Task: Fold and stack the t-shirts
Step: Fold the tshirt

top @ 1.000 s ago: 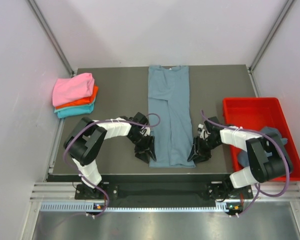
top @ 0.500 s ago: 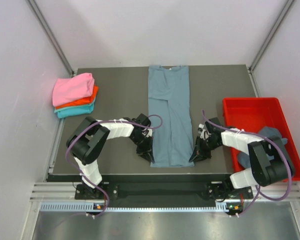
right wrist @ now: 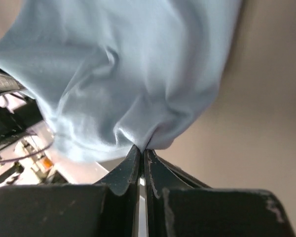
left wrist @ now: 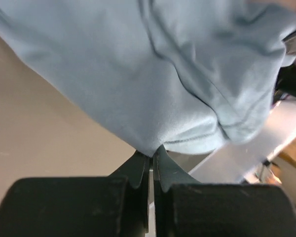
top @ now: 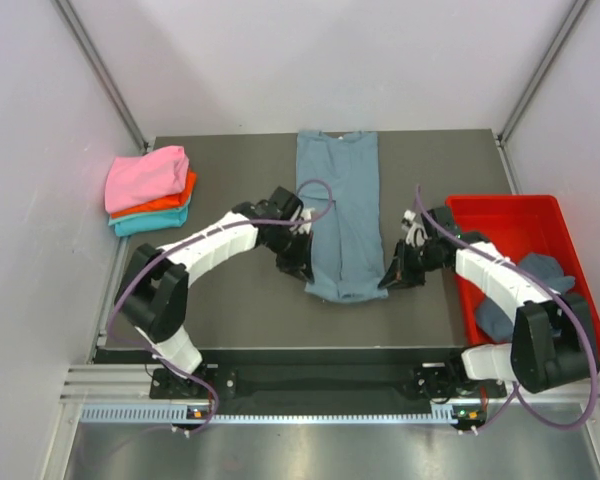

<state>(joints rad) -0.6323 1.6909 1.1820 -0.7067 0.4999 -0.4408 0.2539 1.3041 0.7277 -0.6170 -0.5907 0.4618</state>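
The place is a robotics laboratory cell. A dark grey rectangular surface (top: pixel 230 312) is boxed in behind and on both sides by plain pale wall panels (top: pixel 330 60), joined by bare metal corner struts (top: pixel 98 70). A ribbed aluminium mounting rail (top: pixel 320 411) runs along the surface's near edge. Two white-and-black robot arms (top: pixel 215 240) are bolted there, trailing loose purple cables (top: pixel 318 184). A shallow red plastic tray (top: pixel 500 201) sits at the surface's right edge. A folded pile of pink, orange and teal t-shirts (top: pixel 148 178) lies at its far left corner, and a slate blue-grey t-shirt (top: pixel 338 200) lies down its middle.
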